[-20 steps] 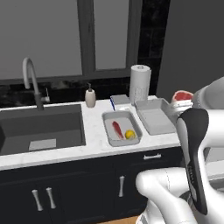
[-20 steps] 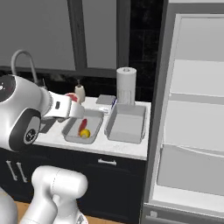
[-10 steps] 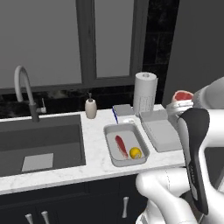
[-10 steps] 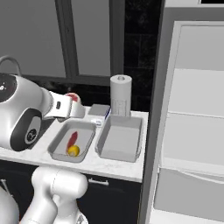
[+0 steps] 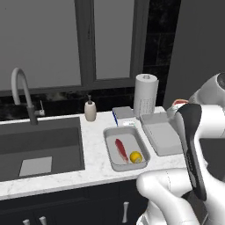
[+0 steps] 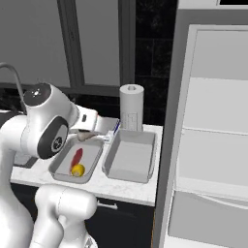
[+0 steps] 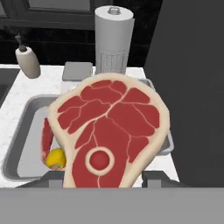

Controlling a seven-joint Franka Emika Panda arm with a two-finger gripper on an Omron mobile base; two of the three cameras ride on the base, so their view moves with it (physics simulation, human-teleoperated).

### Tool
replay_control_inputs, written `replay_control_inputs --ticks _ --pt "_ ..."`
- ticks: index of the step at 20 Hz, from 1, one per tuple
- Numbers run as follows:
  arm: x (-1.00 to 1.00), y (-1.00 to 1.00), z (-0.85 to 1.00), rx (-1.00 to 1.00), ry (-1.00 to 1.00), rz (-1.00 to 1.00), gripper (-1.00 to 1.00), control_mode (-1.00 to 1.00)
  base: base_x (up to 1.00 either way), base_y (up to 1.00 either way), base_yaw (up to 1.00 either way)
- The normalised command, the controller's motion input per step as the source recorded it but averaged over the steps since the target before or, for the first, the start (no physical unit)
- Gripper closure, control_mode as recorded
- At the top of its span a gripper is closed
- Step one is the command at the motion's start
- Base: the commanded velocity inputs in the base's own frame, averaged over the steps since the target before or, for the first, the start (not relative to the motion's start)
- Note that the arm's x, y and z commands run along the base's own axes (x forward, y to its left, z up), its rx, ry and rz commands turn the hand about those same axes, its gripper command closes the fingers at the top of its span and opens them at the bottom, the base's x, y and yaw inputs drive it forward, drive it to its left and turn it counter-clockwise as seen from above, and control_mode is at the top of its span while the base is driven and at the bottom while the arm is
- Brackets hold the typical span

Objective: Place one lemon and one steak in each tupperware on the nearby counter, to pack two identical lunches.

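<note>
A thick steak (image 7: 111, 135), red-marbled with a beige rim, is clamped upright in the gripper (image 7: 105, 175). Behind it, one tupperware (image 7: 26, 127) is seen with a lemon (image 7: 55, 159) and a dark-red strip (image 7: 46, 135).

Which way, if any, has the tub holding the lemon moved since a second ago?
No. That tub still sits beside the empty tub, before the paper towel roll; the camera rolled closer.

left tupperware (image 5: 126, 151) holds red strip steak (image 5: 121, 149) and lemon (image 5: 136, 157); right tupperware (image 6: 128, 156) bare.
</note>
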Motion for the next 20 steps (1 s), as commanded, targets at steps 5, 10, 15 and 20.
replay_control_inputs --ticks 5,10,15,20 --pt "0.7 -0.29 -0.97 0.0 0.08 0.0 1.0 -1.0 0.0 0.0 0.0" --pt "0.93 -0.3 -0.75 0.0 0.02 0.0 1.0 -1.0 0.0 0.0 0.0" --pt "1.0 -0.44 -0.59 0.0 0.01 0.0 1.0 -1.0 0.0 0.0 0.0" --pt "0.85 -0.3 -0.58 0.0 0.16 0.0 1.0 -1.0 0.0 0.0 0.0"
